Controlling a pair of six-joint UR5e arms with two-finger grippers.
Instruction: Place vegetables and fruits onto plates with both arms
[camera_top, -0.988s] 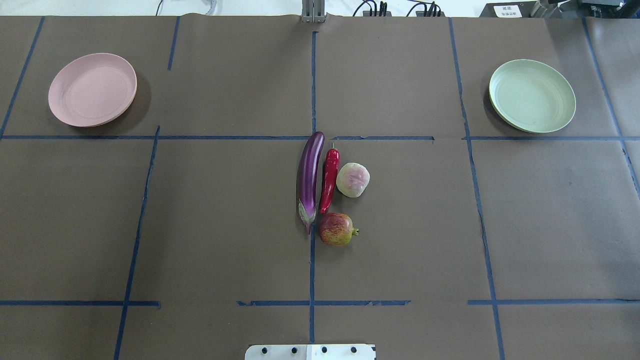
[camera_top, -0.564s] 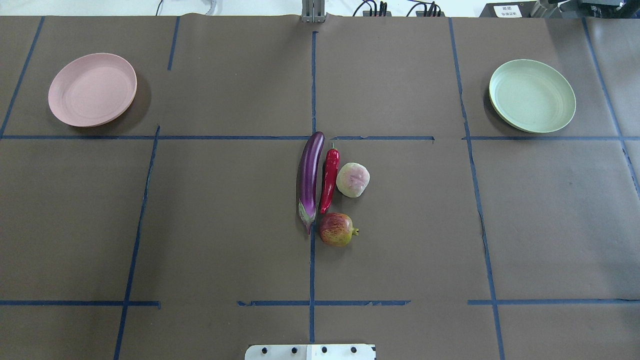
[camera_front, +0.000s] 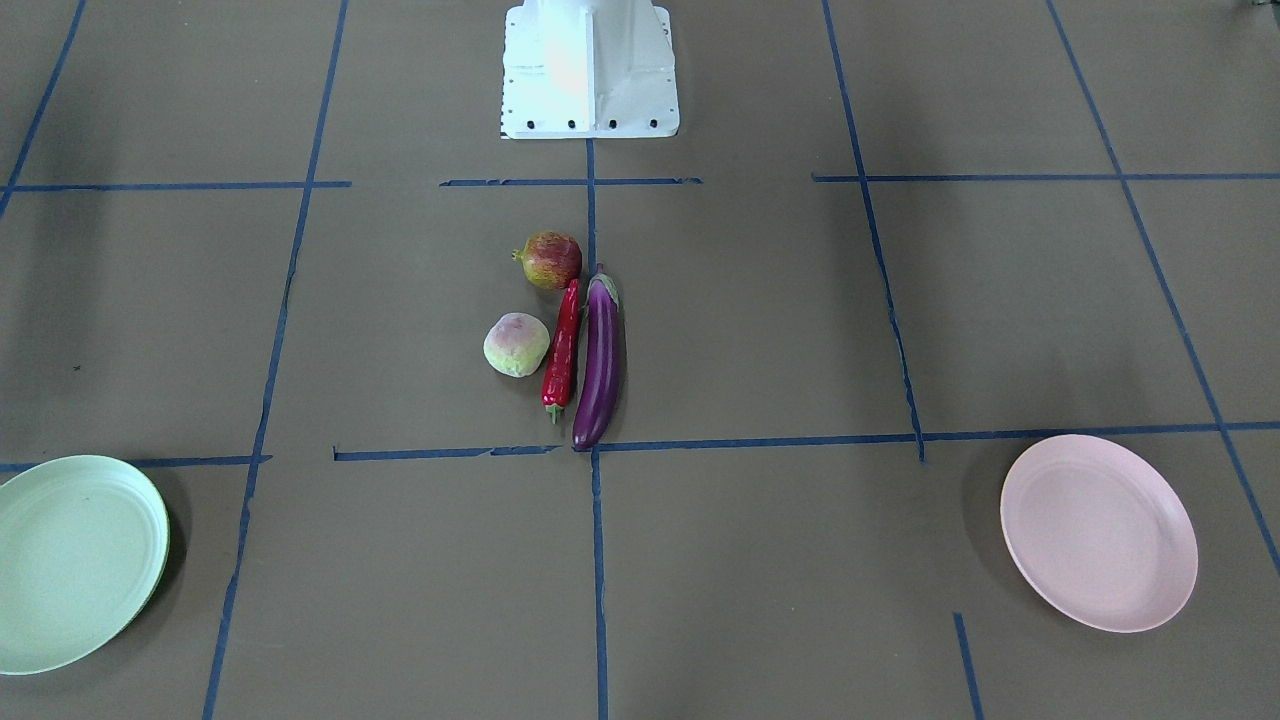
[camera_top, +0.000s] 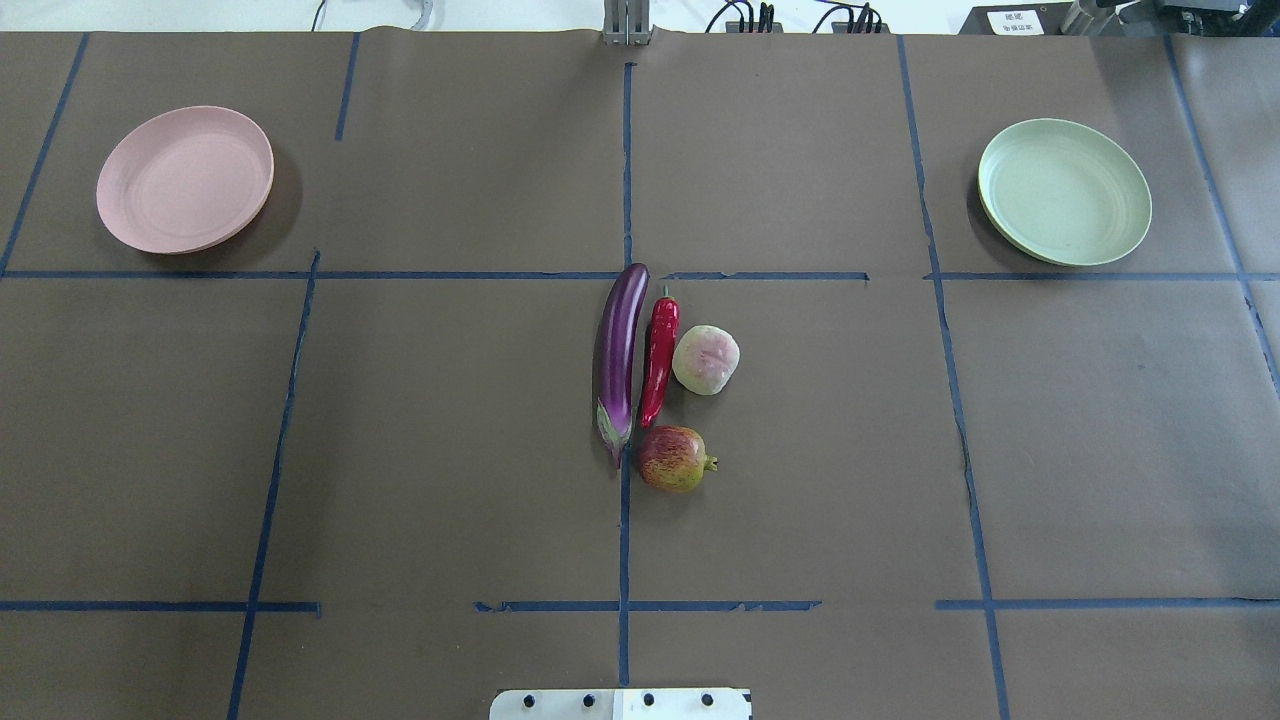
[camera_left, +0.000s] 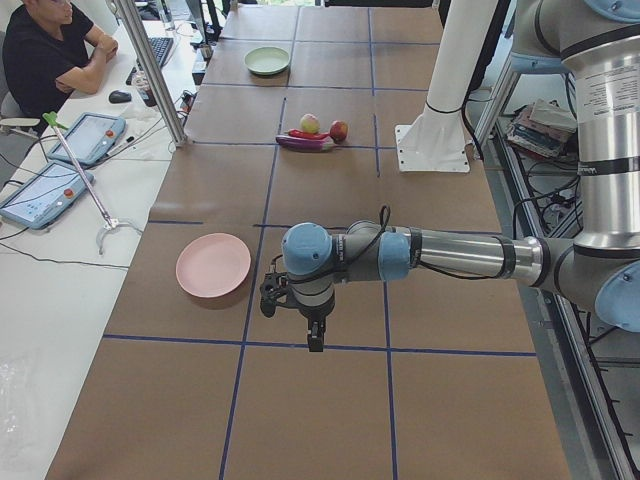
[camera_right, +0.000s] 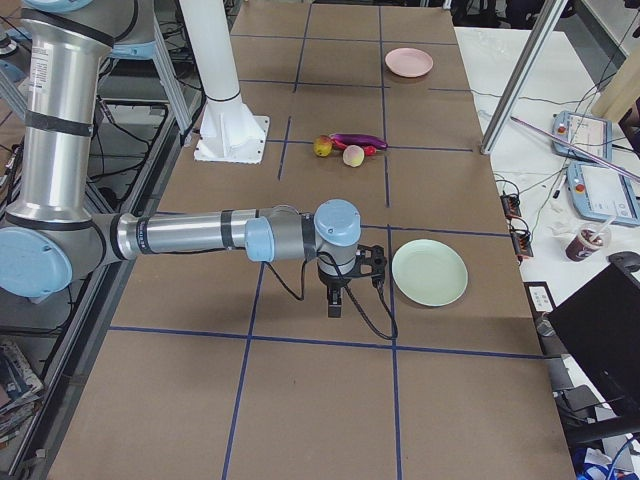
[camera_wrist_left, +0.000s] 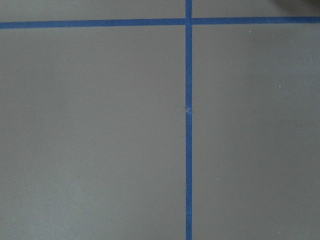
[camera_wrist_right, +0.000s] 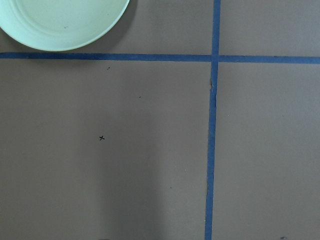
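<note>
A purple eggplant (camera_top: 618, 360), a red chili pepper (camera_top: 658, 360), a pale yellow-green fruit (camera_top: 706, 360) and a red-yellow pomegranate (camera_top: 672, 459) lie close together at the table's middle. The pink plate (camera_top: 185, 180) sits far left and the mint green plate (camera_top: 1064, 192) far right, both empty. My left gripper (camera_left: 314, 340) hangs over bare table near the pink plate (camera_left: 213, 265). My right gripper (camera_right: 336, 305) hangs near the green plate (camera_right: 429, 272). Both show only in the side views, so I cannot tell if they are open or shut. The right wrist view catches the green plate's edge (camera_wrist_right: 60, 20).
The white base block (camera_front: 590, 70) stands at the robot's side of the table. Blue tape lines (camera_top: 624, 180) cross the brown table cover. An operator (camera_left: 40, 60) sits beyond the table's far edge beside tablets (camera_left: 40, 190).
</note>
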